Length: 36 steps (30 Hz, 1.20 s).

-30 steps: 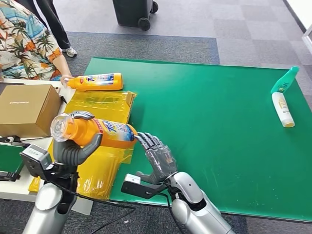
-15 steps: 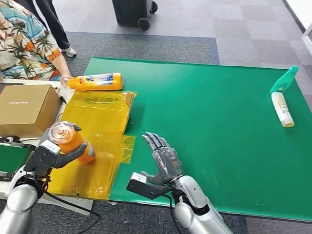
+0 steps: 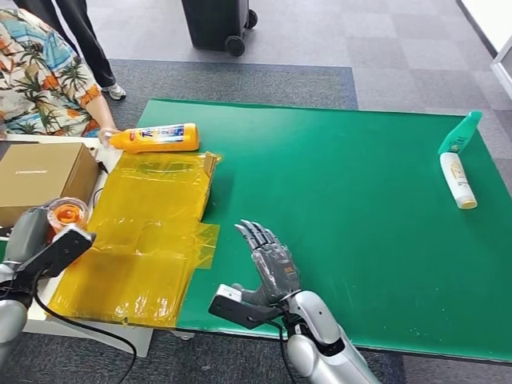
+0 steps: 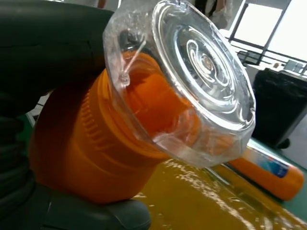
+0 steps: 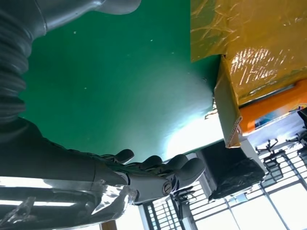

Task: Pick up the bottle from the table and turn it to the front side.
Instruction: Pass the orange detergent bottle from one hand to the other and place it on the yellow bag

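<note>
Head view, left to right. At 9 o'clock, the left hand [image 3: 30, 236] grips the orange bottle [image 3: 66, 214], clear cap [image 4: 203, 81] toward the camera, beside the cardboard box [image 3: 42, 178]. At 11 o'clock, a second orange bottle [image 3: 158, 138] lies just beyond the yellow film [image 3: 151, 232]. At 6 o'clock, the right hand [image 3: 270, 264] hovers over the green mat [image 3: 338, 200], fingers spread, holding nothing. At 2 o'clock lie a green bottle [image 3: 461, 133] and a white bottle [image 3: 457, 180].
</note>
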Each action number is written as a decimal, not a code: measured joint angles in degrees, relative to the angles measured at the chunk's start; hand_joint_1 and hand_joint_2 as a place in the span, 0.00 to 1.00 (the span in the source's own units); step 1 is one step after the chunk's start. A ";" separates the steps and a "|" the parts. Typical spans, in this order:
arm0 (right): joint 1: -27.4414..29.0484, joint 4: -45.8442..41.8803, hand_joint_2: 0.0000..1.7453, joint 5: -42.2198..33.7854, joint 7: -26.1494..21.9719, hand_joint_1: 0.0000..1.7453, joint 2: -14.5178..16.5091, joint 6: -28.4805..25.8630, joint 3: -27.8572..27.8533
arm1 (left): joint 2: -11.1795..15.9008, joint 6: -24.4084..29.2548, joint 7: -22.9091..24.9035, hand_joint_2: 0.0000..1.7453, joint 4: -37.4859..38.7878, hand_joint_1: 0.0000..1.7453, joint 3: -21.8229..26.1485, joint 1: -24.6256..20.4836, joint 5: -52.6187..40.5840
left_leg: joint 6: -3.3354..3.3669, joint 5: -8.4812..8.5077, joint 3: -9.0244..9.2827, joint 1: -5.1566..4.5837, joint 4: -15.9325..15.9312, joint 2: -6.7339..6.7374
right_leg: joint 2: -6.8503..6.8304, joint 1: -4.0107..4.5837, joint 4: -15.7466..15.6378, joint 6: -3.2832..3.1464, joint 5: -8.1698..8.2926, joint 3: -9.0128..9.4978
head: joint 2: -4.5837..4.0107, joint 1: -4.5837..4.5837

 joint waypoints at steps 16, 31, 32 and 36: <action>0.77 -0.36 1.00 1.35 0.28 0.00 0.36 2.04 -0.29 | 0.98 4.34 6.51 1.00 11.43 0.00 5.66 0.01 -13.73 | -0.19 0.14 -0.42 0.28 0.00 0.17 | 0.14 0.27 0.02 -0.17 0.07 -0.41 | -0.02 -0.01; 1.14 -1.56 1.00 3.07 1.45 0.00 0.43 4.34 -0.28 | -3.78 9.29 6.60 1.00 20.90 0.00 7.29 -4.60 -21.91 | -0.19 0.14 -0.52 0.28 0.01 0.17 | 0.14 0.26 0.01 -0.17 0.07 -0.53 | -0.01 -0.01; 1.21 -1.66 1.00 3.21 1.58 0.00 0.43 4.44 -0.28 | -4.26 10.10 5.86 1.00 20.99 0.00 7.29 -4.78 -21.88 | -0.19 0.14 -0.53 0.28 0.01 0.17 | 0.14 0.26 0.01 -0.17 0.07 -0.55 | -0.02 -0.01; 1.58 -1.95 1.00 3.55 1.91 0.00 0.42 4.89 -0.28 | -6.69 14.96 2.00 1.00 20.43 0.00 7.28 -5.30 -19.93 | -0.19 0.14 -0.57 0.27 0.01 0.17 | 0.14 0.26 0.01 -0.17 0.08 -0.57 | 0.00 -0.01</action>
